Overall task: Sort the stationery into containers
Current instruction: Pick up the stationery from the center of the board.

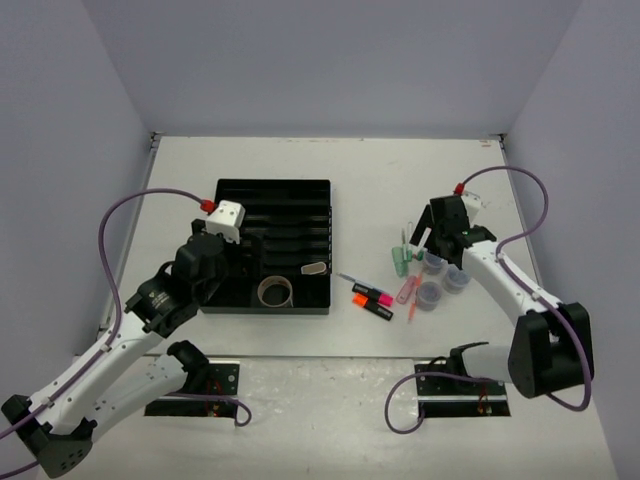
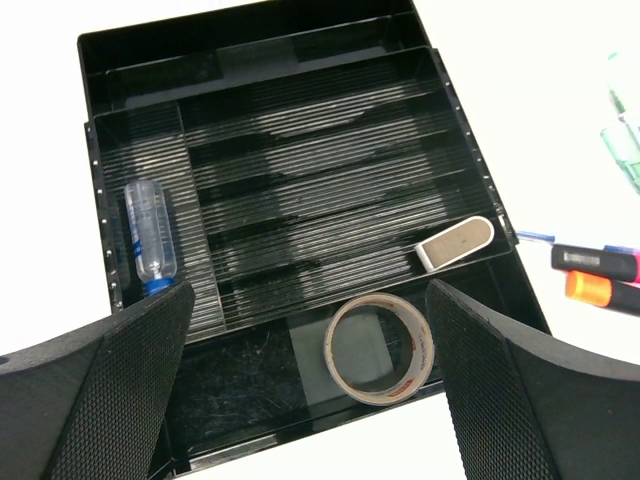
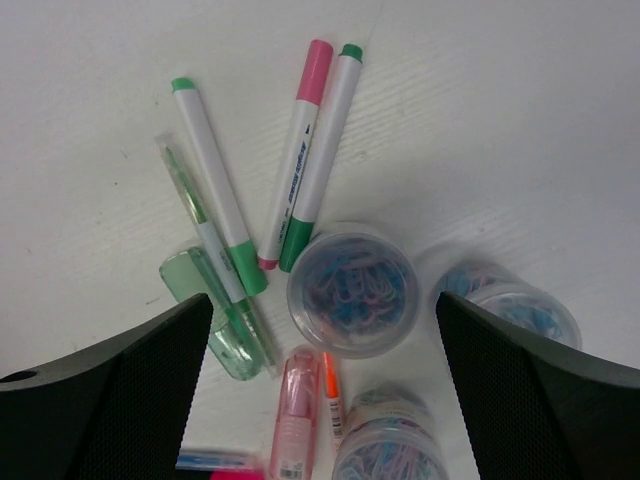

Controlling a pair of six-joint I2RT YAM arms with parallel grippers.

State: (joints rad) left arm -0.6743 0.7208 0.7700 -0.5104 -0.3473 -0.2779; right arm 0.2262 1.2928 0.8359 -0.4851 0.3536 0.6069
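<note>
White desk (image 1: 350, 170) is seen throughout. Toward its left edge, a tape roll (image 2: 425, 360) and blue-capped tube (image 2: 150, 235) are laid in the black organiser tray (image 1: 275, 184), beneath the wide-spread left gripper (image 2: 310, 300). Near the right edge, markers (image 3: 300, 150) and 3 clear tubs (image 3: 352, 290) are overhung by the right gripper (image 3: 325, 300), likewise wide.

The white table (image 1: 400, 170) carries a black organiser tray (image 1: 273, 184) left of centre. Just right of the tray's near corner lie a pink highlighter (image 1: 375, 293) and an orange highlighter (image 1: 370, 305), side by side, with a thin blue pen (image 1: 350, 279) just beyond them. Farther right is a cluster of clear round tubs (image 1: 428, 295) holding paper clips and white marker pens (image 3: 212, 180) with green and pink caps.
</note>
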